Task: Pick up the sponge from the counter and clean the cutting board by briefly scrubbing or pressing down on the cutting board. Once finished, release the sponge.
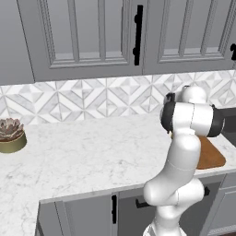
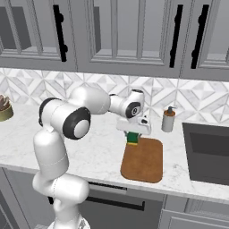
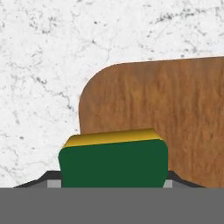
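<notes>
claw (image 2: 132, 134) clamped on the sponge (image 3: 113, 164), hanging over the cutting board (image 2: 144, 161) corner on the backsplash side — bring it further inboard, then press flat, briefly.

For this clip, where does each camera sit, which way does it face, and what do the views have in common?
Left base view: behind the arm on its left, looking forward and down over the counter; white arm at lower right, hiding part of the cutting board.
Right base view: behind on the right; arm from lower left, claw holding the sponge at the board's far corner.
Hand view: on the hand, looking down along the claw at sponge and board corner.
Shared: all three show board and counter; right base and hand views share the sponge.
</notes>
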